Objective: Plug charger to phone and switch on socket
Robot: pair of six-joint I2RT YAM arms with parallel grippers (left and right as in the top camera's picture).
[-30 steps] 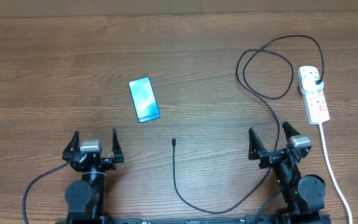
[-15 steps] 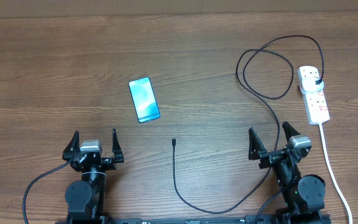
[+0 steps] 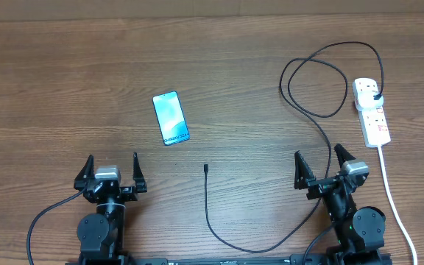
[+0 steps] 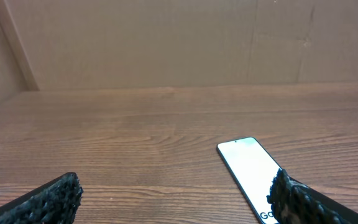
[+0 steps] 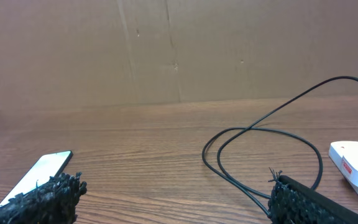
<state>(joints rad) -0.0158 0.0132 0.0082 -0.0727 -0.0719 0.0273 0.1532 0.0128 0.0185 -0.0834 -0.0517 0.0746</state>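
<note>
Left gripper (image 3: pixel 112 160) and right gripper (image 3: pixel 317 152) stand wide open and empty at the near edge of the brown wooden desk (image 3: pixel 65 73) in the overhead view. The slim blue-screened phone (image 3: pixel 171 118) lies flat beyond the left gripper. The thin black charger cable (image 3: pixel 206 206) runs from a free tip near desk centre, through loops, to its plug in the white power-strip socket (image 3: pixel 375 121) at far right.

Left wrist view: the phone (image 4: pixel 250 171) lies ahead, right of centre.

Right wrist view: the charger cable (image 5: pixel 260 134) loops ahead, with the socket (image 5: pixel 356 158) at right and the phone (image 5: pixel 39 174) at left.
</note>
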